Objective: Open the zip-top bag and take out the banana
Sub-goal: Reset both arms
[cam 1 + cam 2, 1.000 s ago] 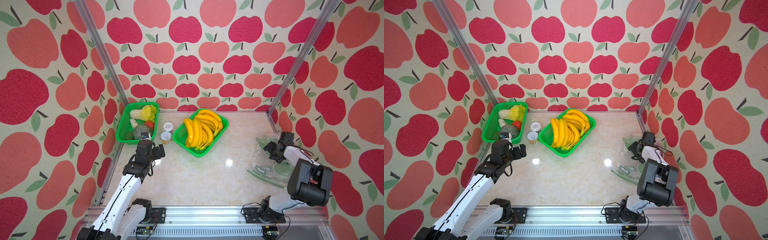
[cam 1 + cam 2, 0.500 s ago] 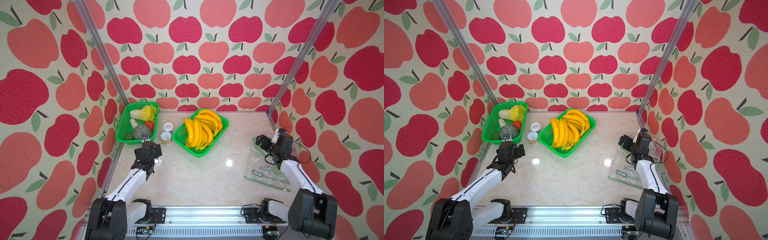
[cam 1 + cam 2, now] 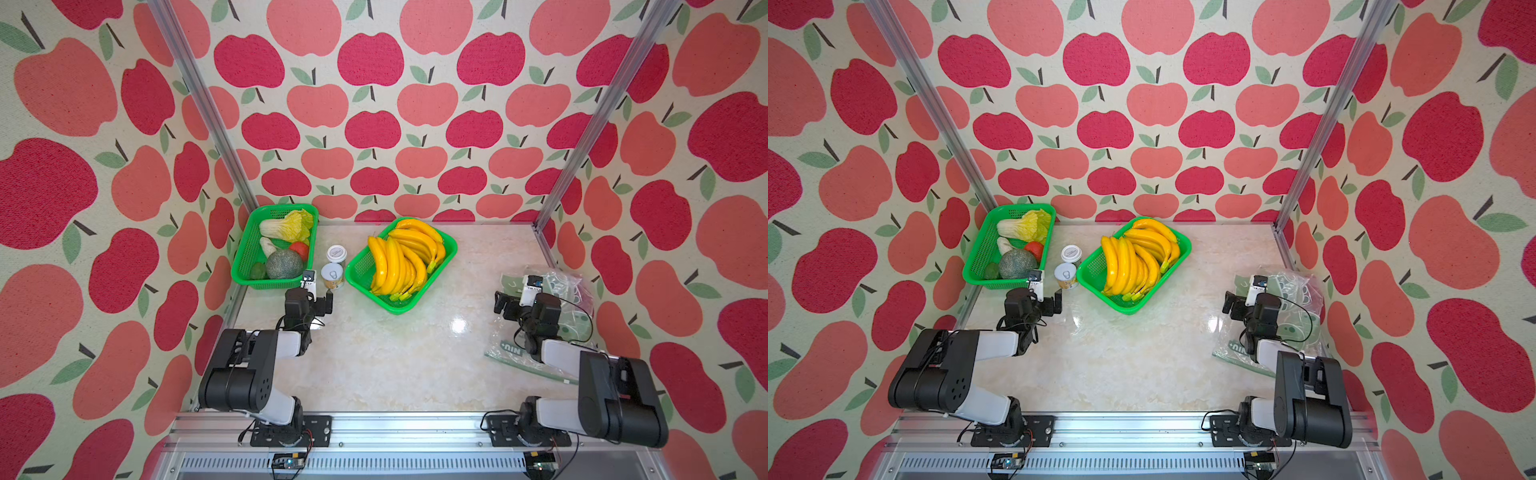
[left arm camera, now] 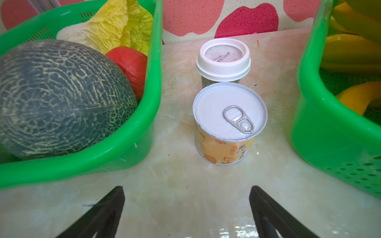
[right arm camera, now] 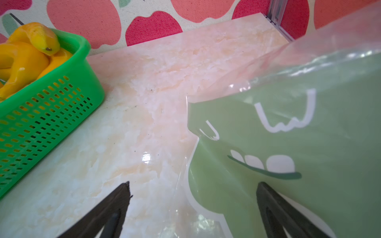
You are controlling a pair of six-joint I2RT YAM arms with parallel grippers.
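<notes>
At the edge of the zip-top bag [image 5: 288, 144], my right gripper [image 5: 193, 183] has drawn back, spread wide like my left gripper [image 4: 186, 186]; the bag looks empty, likely done.

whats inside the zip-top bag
Nothing shows inside the clear parts of the zip-top bag. Its green print and the right arm above it hide the rest, so I cannot tell.
</notes>
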